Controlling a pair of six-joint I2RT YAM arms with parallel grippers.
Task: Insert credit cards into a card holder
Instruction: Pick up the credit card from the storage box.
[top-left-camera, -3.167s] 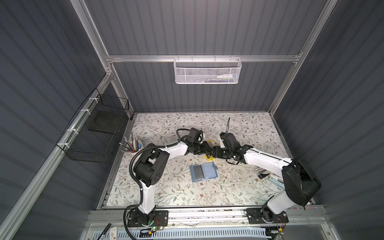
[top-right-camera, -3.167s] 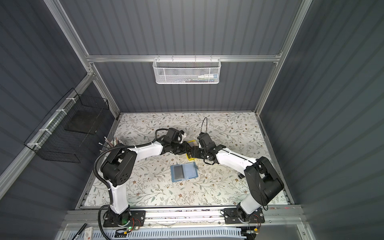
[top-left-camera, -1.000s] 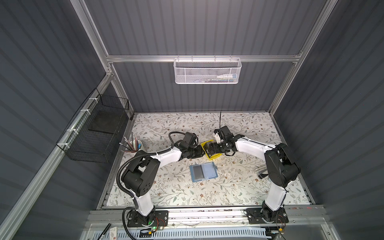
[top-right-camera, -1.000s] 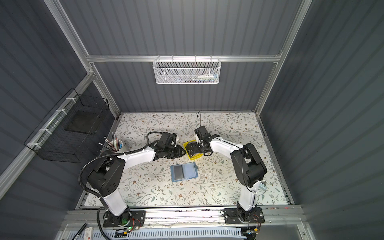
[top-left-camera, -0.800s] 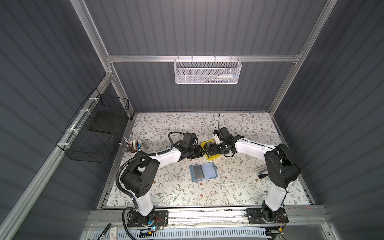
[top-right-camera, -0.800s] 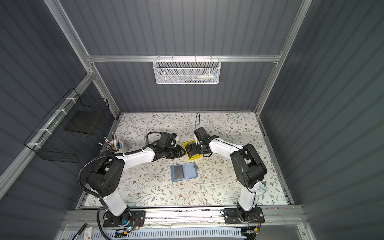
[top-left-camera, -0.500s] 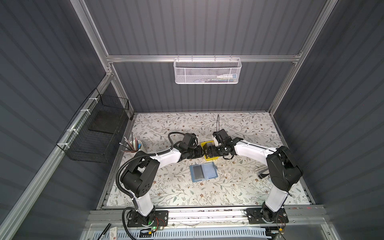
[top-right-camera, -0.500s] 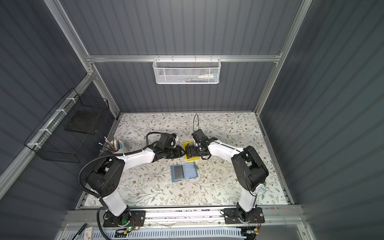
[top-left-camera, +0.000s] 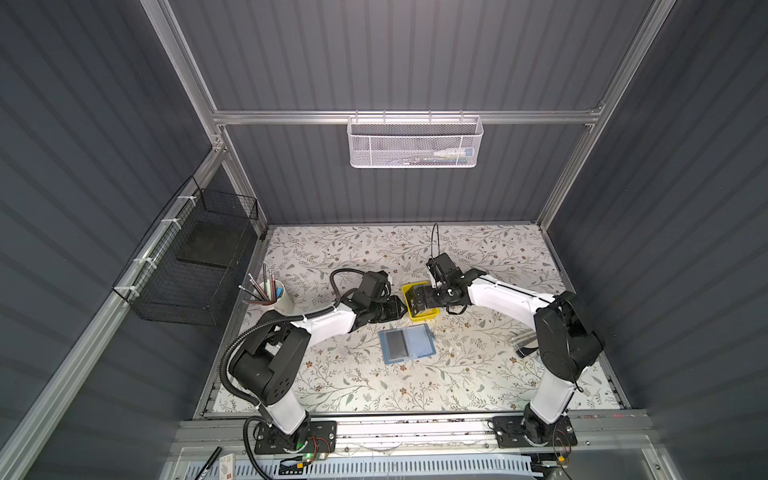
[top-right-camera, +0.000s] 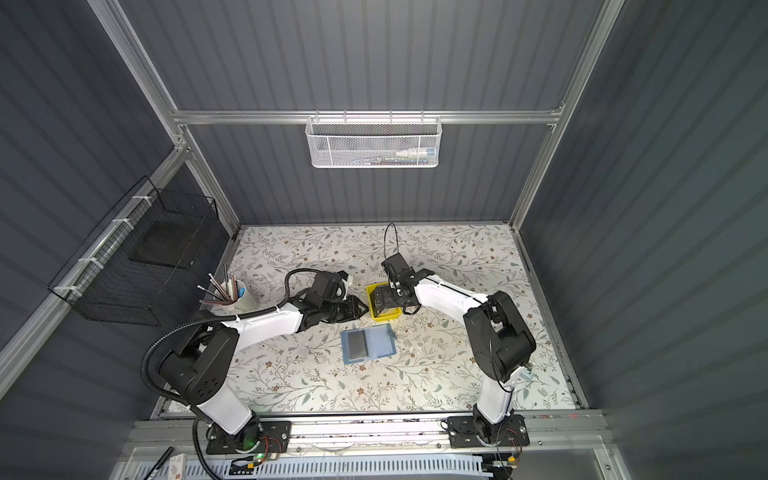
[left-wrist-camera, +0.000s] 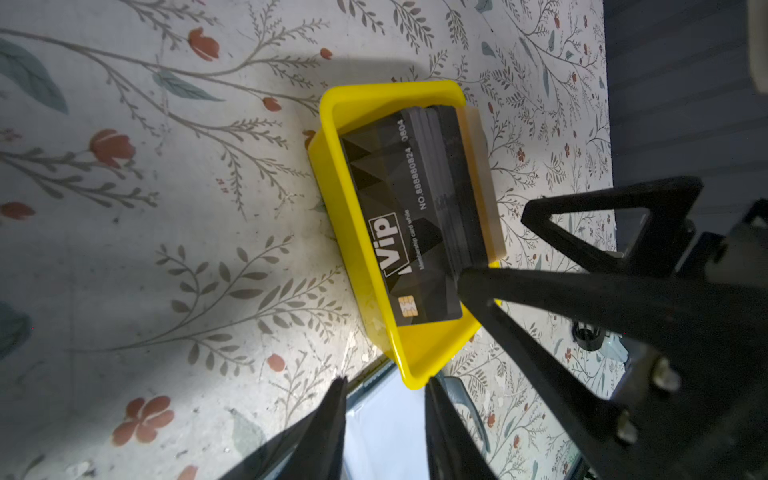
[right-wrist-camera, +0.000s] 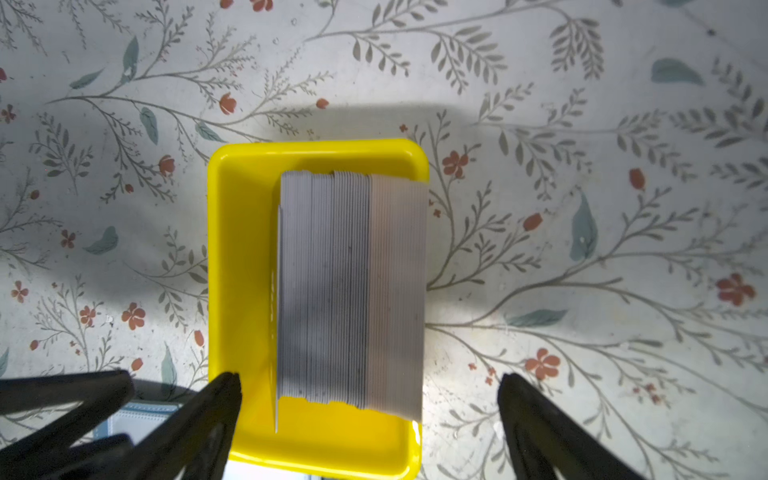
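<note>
Black credit cards (left-wrist-camera: 409, 216) stand on long edge, leaning, in yellow tray (left-wrist-camera: 432, 353).

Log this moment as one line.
right gripper: open over credit cards in yellow tray | left gripper: open, empty | card holder: lying open on table

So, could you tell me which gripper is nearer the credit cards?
The right. The right gripper hangs open over the credit cards in the yellow tray; the left gripper sits just outside the tray's rim.
</note>
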